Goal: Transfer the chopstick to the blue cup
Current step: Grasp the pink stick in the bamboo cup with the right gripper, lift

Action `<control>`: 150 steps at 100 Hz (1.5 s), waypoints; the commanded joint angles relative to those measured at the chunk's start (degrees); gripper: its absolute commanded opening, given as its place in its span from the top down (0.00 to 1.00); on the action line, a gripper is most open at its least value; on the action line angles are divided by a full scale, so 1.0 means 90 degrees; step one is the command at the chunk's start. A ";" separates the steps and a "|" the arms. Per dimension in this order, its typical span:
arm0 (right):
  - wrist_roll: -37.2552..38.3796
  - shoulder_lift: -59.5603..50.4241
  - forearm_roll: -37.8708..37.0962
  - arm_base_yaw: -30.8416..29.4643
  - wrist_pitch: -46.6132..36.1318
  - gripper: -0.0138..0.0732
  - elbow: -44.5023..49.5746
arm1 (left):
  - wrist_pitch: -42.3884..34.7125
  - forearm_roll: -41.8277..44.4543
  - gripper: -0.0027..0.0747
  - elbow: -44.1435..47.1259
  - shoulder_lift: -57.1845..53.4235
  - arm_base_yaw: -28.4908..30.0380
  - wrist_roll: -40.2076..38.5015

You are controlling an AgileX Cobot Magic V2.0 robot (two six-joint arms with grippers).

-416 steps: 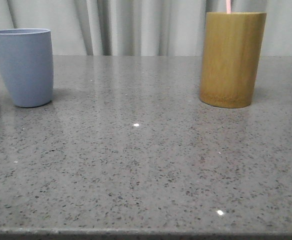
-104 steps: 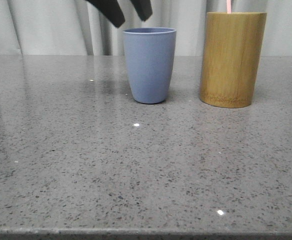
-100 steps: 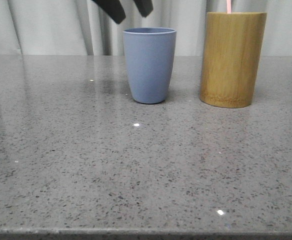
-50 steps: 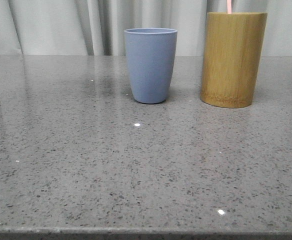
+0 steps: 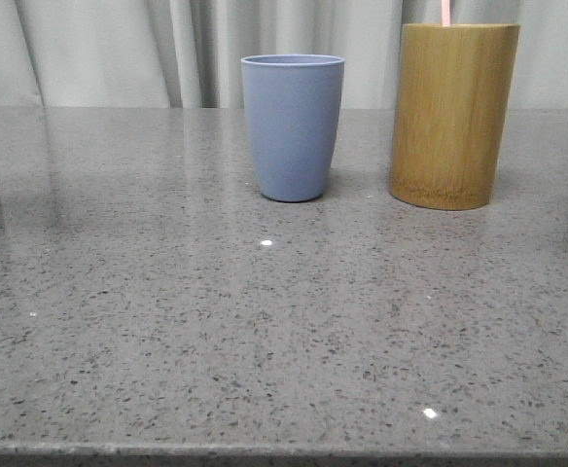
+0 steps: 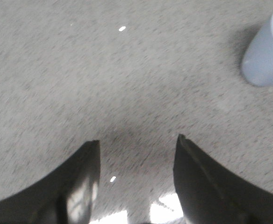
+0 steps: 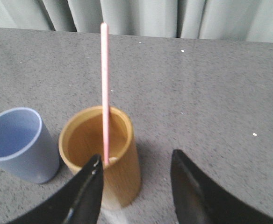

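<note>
1. Chopstick [image 7: 104,84] is seen upright in the bamboo holder [image 7: 101,154], lower left of the right wrist frame, blue cup [image 7: 19,142] just beside.
2. Both claws, left gripper [image 6: 136,144] and right gripper [image 7: 135,163], are spread, empty.
3. Judged light, stiff, slippery; the exposed shaft above the rim is best pinched.

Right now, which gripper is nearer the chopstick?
Right. The right gripper hangs open just above the bamboo holder with the chopstick in it; the left gripper is over bare table, to the left of the blue cup.
</note>
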 commanded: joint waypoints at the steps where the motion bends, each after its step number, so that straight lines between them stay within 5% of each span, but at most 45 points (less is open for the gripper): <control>1: -0.0059 0.0336 0.0159 0.0038 -0.0444 0.43 -0.0558 | -0.0674 0.0004 0.52 0.0501 -0.0744 0.0172 -0.0069; 37: -0.0059 0.1772 0.0506 0.0102 -0.0640 0.43 -0.1745 | -0.0988 -0.0008 0.52 0.2139 -0.2611 0.0276 -0.0239; 125: -0.0059 0.3382 0.0487 0.0370 -0.1326 0.43 -0.2515 | -0.0918 -0.0008 0.52 0.2163 -0.3093 0.0276 -0.0304; 150: -0.0059 0.3447 0.0487 0.0370 -0.1468 0.66 -0.2515 | -0.0918 -0.0008 0.52 0.2163 -0.3093 0.0276 -0.0304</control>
